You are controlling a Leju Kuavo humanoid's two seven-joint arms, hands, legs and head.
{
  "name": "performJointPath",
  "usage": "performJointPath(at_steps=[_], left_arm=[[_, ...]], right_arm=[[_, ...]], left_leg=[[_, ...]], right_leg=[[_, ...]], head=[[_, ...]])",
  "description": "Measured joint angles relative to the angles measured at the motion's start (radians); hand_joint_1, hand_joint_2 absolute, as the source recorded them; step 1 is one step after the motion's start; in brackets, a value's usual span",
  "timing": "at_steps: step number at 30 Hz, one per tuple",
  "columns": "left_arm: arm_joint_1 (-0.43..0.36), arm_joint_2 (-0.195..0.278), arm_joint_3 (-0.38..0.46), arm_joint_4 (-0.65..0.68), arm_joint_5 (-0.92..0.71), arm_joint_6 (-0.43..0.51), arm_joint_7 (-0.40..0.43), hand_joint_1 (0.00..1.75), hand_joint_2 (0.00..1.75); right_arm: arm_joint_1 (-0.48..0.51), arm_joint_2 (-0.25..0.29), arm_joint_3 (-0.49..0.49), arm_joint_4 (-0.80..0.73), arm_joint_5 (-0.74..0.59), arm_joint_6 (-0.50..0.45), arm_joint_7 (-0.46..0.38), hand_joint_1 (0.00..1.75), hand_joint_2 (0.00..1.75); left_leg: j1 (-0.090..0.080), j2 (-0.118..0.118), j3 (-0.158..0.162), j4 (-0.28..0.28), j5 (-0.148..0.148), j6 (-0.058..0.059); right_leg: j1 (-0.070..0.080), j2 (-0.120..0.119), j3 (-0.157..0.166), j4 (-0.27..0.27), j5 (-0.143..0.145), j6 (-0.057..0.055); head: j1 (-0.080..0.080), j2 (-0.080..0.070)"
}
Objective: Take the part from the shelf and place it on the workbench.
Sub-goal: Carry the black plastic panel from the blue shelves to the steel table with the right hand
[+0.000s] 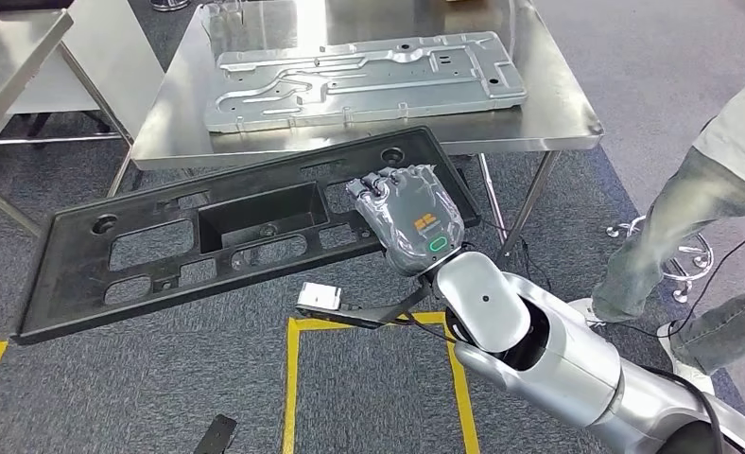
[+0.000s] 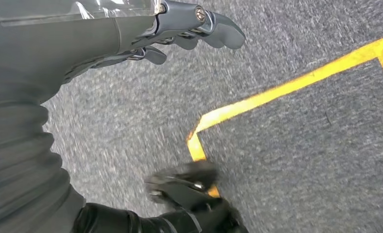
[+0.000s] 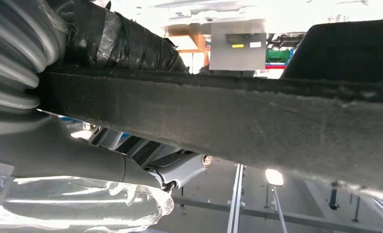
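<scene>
While one right hand (image 1: 412,219) fingers clasp one black part (image 1: 161,255), one left hand (image 2: 146,36) hangs, fingers released; one workbench (image 1: 558,113) beyond.

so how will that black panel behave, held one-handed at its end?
The black panel looks stiff: no visible sag. The right hand grips one end, so the long overhang probably levers and tends to swing. Many cutouts suggest it is light for its size.

Bare strip along near edge of surface (image 1: 369,142) open for access, middle taken by grey metal panel (image 1: 364,80); black part (image 1: 227,232) in right hand (image 1: 411,222) spanning approach below; person's legs (image 1: 671,246) close on right.
</scene>
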Motion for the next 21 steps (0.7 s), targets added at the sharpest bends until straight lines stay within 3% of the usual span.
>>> performJointPath(at_steps=[2, 4, 8, 9, 12, 13, 14, 15, 17, 19, 21], left_arm=[[0.001, 0.015, -0.005, 0.000, -0.015, -0.007, 0.013, 0.00, 1.75], [0.002, 0.029, -0.014, 0.001, -0.037, -0.014, 0.027, 0.00, 1.75], [0.009, 0.056, -0.048, 0.001, -0.105, -0.046, 0.076, 0.00, 1.75], [0.009, 0.065, -0.059, 0.001, -0.124, -0.060, 0.093, 0.00, 1.75], [0.009, 0.092, -0.103, 0.001, -0.178, -0.127, 0.162, 0.00, 1.75], [0.011, 0.100, -0.117, 0.001, -0.189, -0.147, 0.182, 0.00, 1.75], [0.015, 0.105, -0.128, 0.001, -0.196, -0.161, 0.195, 0.00, 1.75], [0.018, 0.110, -0.136, 0.001, -0.198, -0.168, 0.203, 0.00, 1.75], [0.018, 0.117, -0.151, 0.001, -0.200, -0.174, 0.212, 0.00, 1.75], [0.014, 0.123, -0.168, 0.000, -0.194, -0.175, 0.221, 0.00, 1.75], [0.012, 0.130, -0.180, 0.000, -0.180, -0.171, 0.234, 0.00, 1.75]], right_arm=[[-0.001, 0.000, 0.000, 0.000, -0.004, 0.001, -0.001, 1.75, 1.75], [-0.004, 0.000, 0.000, -0.001, -0.007, 0.001, -0.003, 1.75, 1.75], [-0.011, -0.001, 0.000, -0.001, -0.010, 0.000, -0.012, 1.75, 1.75], [-0.017, -0.001, 0.000, -0.001, -0.011, -0.001, -0.015, 1.75, 1.75], [-0.027, -0.001, 0.000, 0.000, -0.014, -0.001, -0.021, 1.75, 1.75], [-0.027, -0.002, 0.000, 0.001, -0.014, 0.000, -0.022, 1.75, 1.75], [-0.027, -0.003, 0.000, 0.003, -0.014, 0.001, -0.023, 1.75, 1.75], [-0.027, -0.004, 0.000, 0.004, -0.014, 0.002, -0.024, 1.75, 1.75], [-0.028, -0.008, 0.000, 0.005, -0.014, 0.002, -0.026, 1.75, 1.75], [-0.031, -0.009, 0.000, 0.007, -0.013, 0.007, -0.026, 1.75, 1.75], [-0.037, -0.012, 0.000, 0.006, -0.008, 0.017, -0.024, 1.75, 1.75]], left_leg=[[-0.012, -0.001, 0.023, -0.123, 0.109, 0.024], [-0.025, -0.005, 0.042, -0.195, 0.165, 0.044], [-0.022, -0.005, 0.088, -0.226, 0.168, 0.054], [-0.019, -0.004, 0.101, -0.229, 0.167, 0.056], [-0.016, -0.003, 0.117, -0.229, 0.152, 0.056], [-0.015, -0.004, 0.125, -0.228, 0.143, 0.054], [-0.013, -0.004, 0.135, -0.227, 0.133, 0.052], [-0.012, -0.006, 0.147, -0.224, 0.122, 0.049], [-0.010, -0.009, 0.166, -0.216, 0.098, 0.040], [-0.011, -0.013, 0.175, -0.208, 0.077, 0.026], [-0.012, -0.015, 0.184, -0.205, 0.068, 0.013]], right_leg=[[0.004, 0.001, 0.021, -0.001, -0.018, 0.002], [0.003, 0.005, 0.031, 0.002, -0.029, 0.010], [0.003, 0.003, 0.034, 0.047, -0.040, 0.033], [0.002, 0.000, 0.015, 0.084, -0.056, 0.039], [-0.005, -0.003, -0.097, 0.243, -0.130, 0.050], [-0.007, -0.003, -0.124, 0.266, -0.145, 0.053], [-0.009, -0.003, -0.137, 0.256, -0.141, 0.054], [-0.010, -0.004, -0.134, 0.216, -0.114, 0.053], [-0.010, -0.005, -0.112, 0.093, -0.008, 0.050], [-0.007, -0.005, -0.096, 0.024, 0.058, 0.040], [-0.005, -0.003, -0.087, 0.018, 0.057, 0.025]], head=[[0.002, 0.000], [0.004, 0.000], [0.008, 0.000], [0.011, 0.000], [0.016, 0.000], [0.017, 0.000], [0.018, 0.000], [0.018, 0.000], [0.019, 0.000], [0.020, 0.000], [0.020, 0.000]])
